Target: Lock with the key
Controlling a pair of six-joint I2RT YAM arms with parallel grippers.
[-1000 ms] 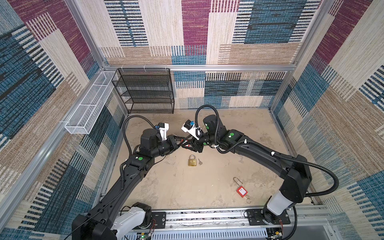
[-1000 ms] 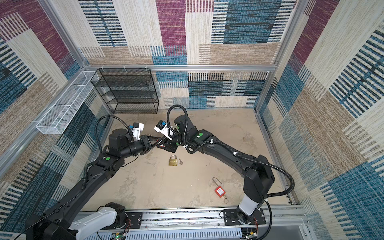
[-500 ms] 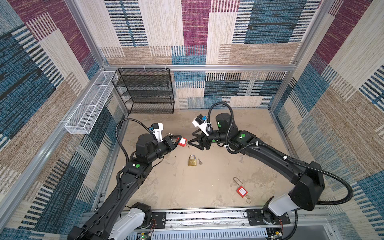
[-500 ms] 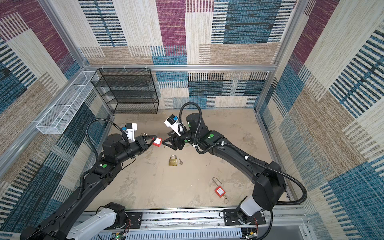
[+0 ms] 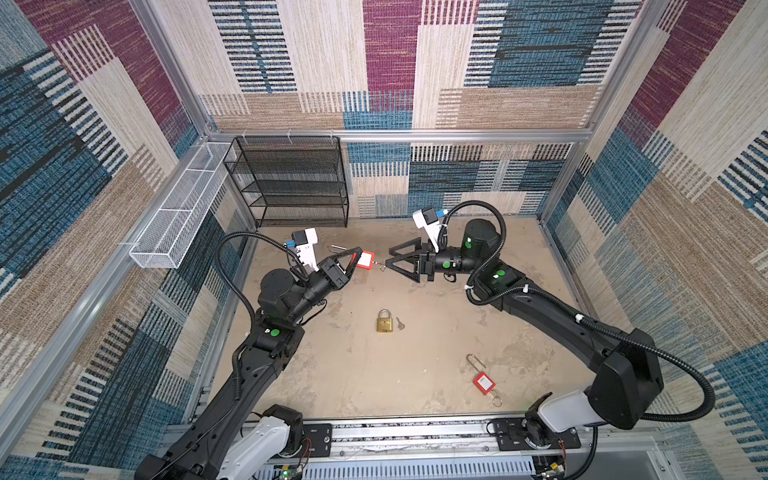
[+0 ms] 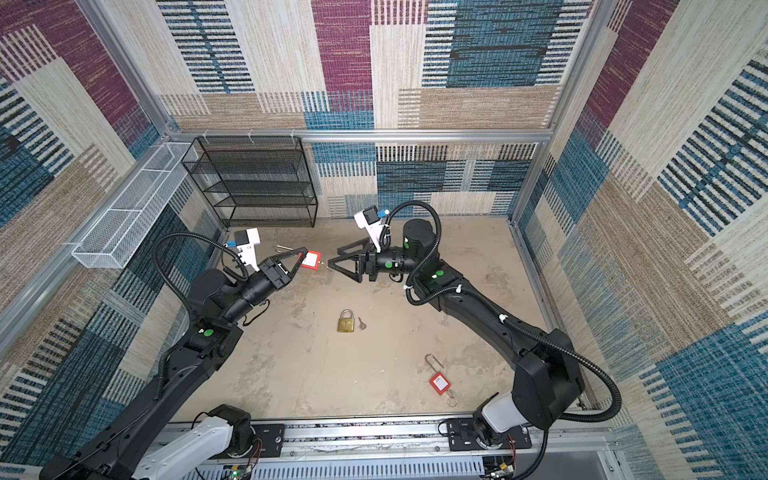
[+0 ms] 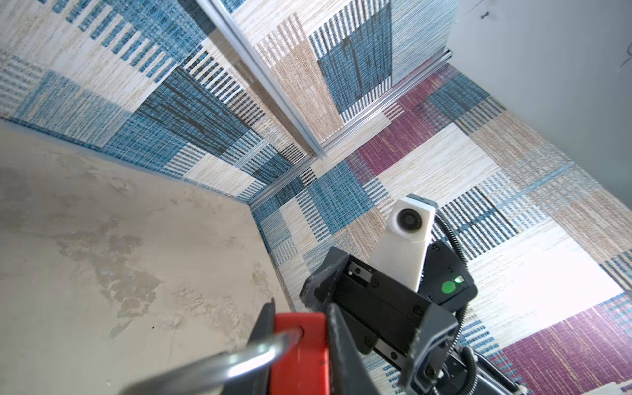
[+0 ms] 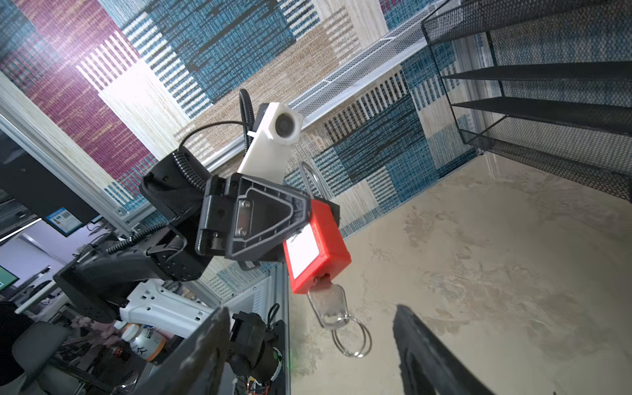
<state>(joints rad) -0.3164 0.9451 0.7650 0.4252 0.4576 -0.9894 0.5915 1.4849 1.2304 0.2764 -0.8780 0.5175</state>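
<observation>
**Red padlock held above the counter, key in its base**

Nearest the front rail, we see a spare red padlock [image 5: 483,381] lying flat on the counter [image 5: 353,374], on the right arm's side. Farther in, near the middle, a brass padlock [image 5: 385,322] lies flat with a small loose key [image 5: 400,323] just beside it.

Beyond these, the two arms face each other above the counter. The left end effector [image 5: 356,261] is clamped on the task's red padlock [image 8: 318,246]. Its jaws press the body near the shackle [image 7: 239,359] end, and the white label faces up. A key [image 8: 328,301] sits in the keyhole at the padlock's free end, with split rings [image 8: 352,338] hanging from it.

The right end effector [image 5: 388,257] points at that key with its jaws spread wide and nothing gripped (the rings hang just off its tips). We cannot tell whether the shackle is pushed home.

Against the back wall stands a black mesh shelf [image 5: 291,183]. A white wire basket [image 5: 183,208] hangs on the left wall.
</observation>
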